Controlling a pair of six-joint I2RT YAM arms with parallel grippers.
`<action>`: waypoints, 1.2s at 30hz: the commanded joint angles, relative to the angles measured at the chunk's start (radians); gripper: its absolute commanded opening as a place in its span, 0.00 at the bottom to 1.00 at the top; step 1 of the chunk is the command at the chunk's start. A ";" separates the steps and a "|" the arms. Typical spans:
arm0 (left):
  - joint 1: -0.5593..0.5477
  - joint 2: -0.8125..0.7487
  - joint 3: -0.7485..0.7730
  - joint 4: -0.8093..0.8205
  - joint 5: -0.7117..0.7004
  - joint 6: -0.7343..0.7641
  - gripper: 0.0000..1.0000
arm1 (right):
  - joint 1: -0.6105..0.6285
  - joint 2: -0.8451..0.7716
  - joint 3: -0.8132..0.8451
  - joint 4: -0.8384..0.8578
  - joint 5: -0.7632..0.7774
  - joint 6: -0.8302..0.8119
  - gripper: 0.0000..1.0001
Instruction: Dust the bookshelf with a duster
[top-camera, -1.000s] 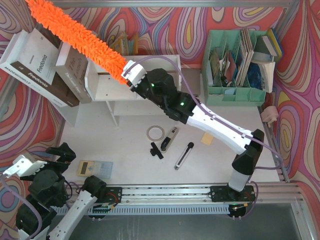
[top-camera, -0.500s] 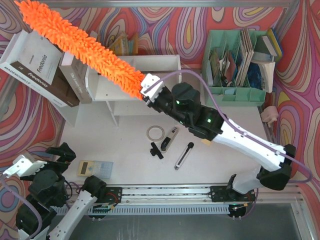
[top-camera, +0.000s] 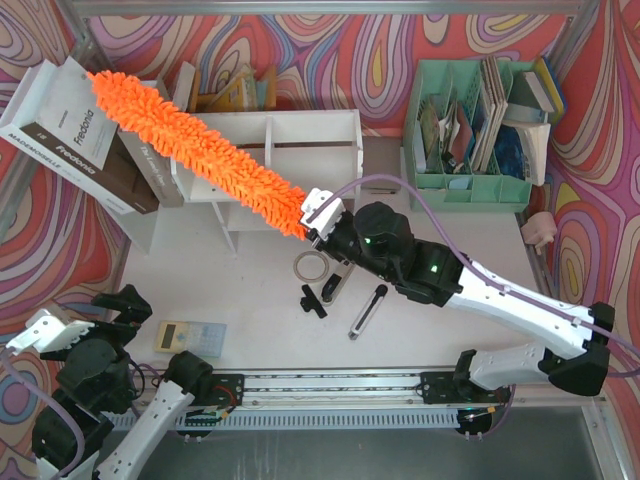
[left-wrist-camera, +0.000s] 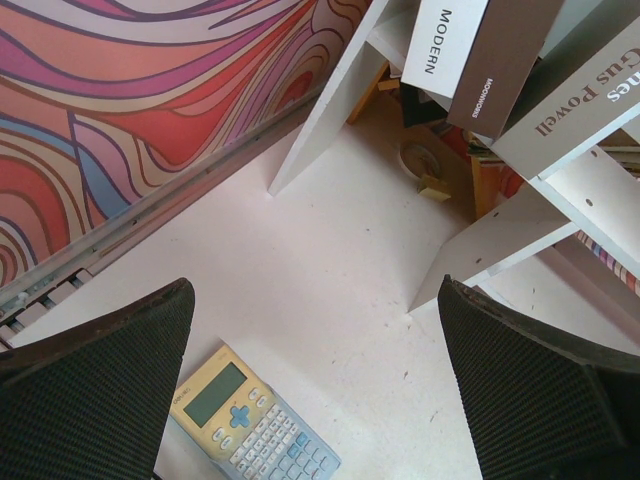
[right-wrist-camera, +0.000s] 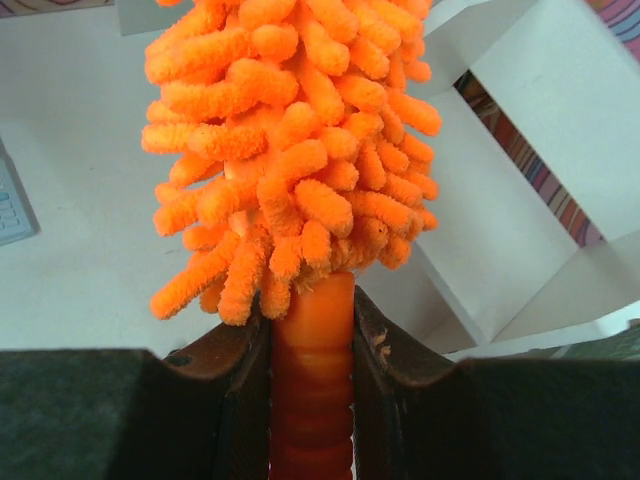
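Observation:
The long fluffy orange duster (top-camera: 200, 150) stretches diagonally from upper left to lower right, lying across the top of the white bookshelf (top-camera: 300, 130) and the leaning books. My right gripper (top-camera: 318, 222) is shut on its orange handle (right-wrist-camera: 312, 370) in front of the shelf, and the wrist view shows the handle pinched between both fingers with the fluffy head (right-wrist-camera: 290, 140) just beyond. My left gripper (left-wrist-camera: 315, 380) stands wide open with nothing between its fingers, raised at the table's near left, above a calculator (left-wrist-camera: 250, 425). In the left wrist view the bookshelf's white panels (left-wrist-camera: 500, 230) rise at upper right.
Large grey and white books (top-camera: 75, 130) lean against the shelf's left side. A mint-green file organizer (top-camera: 470, 125) full of papers stands at the back right. A tape ring (top-camera: 311, 265), black tools (top-camera: 335, 285), a pen-like tool (top-camera: 368, 310) and the calculator (top-camera: 188, 336) lie on the table.
My right arm has pulled back toward the near right, dragging the duster down and rightward across the shelf top; its tip has come in from the far left corner. The left arm stayed still.

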 joint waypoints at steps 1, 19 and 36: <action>0.003 0.014 -0.009 0.009 0.004 0.016 0.98 | 0.001 0.011 0.001 0.100 -0.027 0.044 0.00; 0.003 0.009 -0.008 0.006 0.005 0.012 0.98 | -0.001 0.265 0.158 0.203 0.081 0.048 0.00; 0.003 -0.002 -0.011 0.009 0.006 0.014 0.98 | -0.111 0.449 0.392 0.194 0.144 0.193 0.00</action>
